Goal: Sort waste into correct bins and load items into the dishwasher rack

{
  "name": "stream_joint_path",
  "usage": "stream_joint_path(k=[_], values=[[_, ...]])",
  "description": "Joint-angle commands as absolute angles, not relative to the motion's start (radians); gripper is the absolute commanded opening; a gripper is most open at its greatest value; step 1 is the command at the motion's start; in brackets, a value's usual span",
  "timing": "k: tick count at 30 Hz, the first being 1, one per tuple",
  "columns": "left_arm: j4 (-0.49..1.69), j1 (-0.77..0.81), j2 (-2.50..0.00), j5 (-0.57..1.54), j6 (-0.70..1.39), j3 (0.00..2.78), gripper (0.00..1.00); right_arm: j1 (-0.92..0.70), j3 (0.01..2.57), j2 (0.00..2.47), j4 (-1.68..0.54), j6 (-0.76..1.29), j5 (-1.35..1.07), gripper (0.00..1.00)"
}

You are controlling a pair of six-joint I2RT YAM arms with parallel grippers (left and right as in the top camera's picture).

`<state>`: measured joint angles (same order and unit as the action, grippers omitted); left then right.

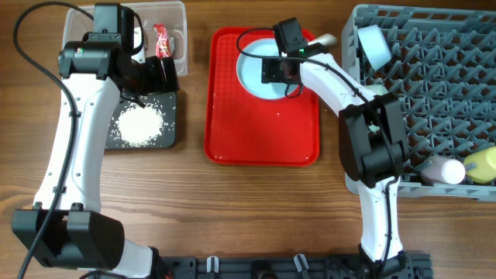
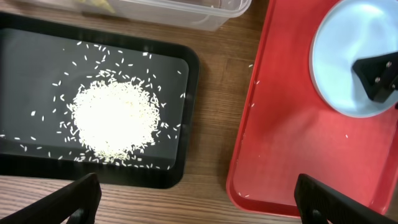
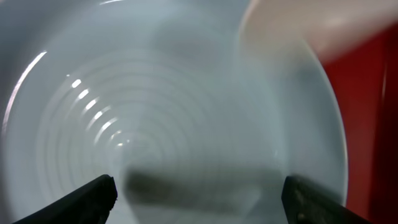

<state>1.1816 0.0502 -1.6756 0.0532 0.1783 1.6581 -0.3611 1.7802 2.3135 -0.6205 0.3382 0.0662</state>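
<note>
Right gripper point(image 3: 199, 183): jaws wide apart, empty, directly over plate point(image 3: 174, 106). Probably stiff, slick, light; pinch rim just ahead, not the flat centre.

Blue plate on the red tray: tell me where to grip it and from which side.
Grip the plate by its rim at the near edge, coming down at a slant. It lies flat on the red tray, so likely only the rim gives the jaws a hold. Avoid the far right edge, where the spoon lies close.
</note>
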Motion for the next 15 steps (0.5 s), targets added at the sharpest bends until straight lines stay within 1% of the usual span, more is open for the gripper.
stream_joint_path(k=[1,5,12,15], values=[[1.18,0.046,-1.683,0.058,0.188,1.654,1.0,-0.347,1.789,2.338,-0.706,0.34,0.091,0.84],[1.18,0.046,-1.683,0.058,0.188,1.654,1.0,-0.33,1.789,2.339,-0.767,0.339,0.089,0.8],[1.18,0.046,-1.683,0.058,0.188,1.654,1.0,-0.332,1.79,2.312,-0.839,0.315,0.02,0.81],[1.18,0.046,-1.683,0.058,0.188,1.654,1.0,-0.334,1.803,2.262,-0.843,0.314,-0.002,0.81]])
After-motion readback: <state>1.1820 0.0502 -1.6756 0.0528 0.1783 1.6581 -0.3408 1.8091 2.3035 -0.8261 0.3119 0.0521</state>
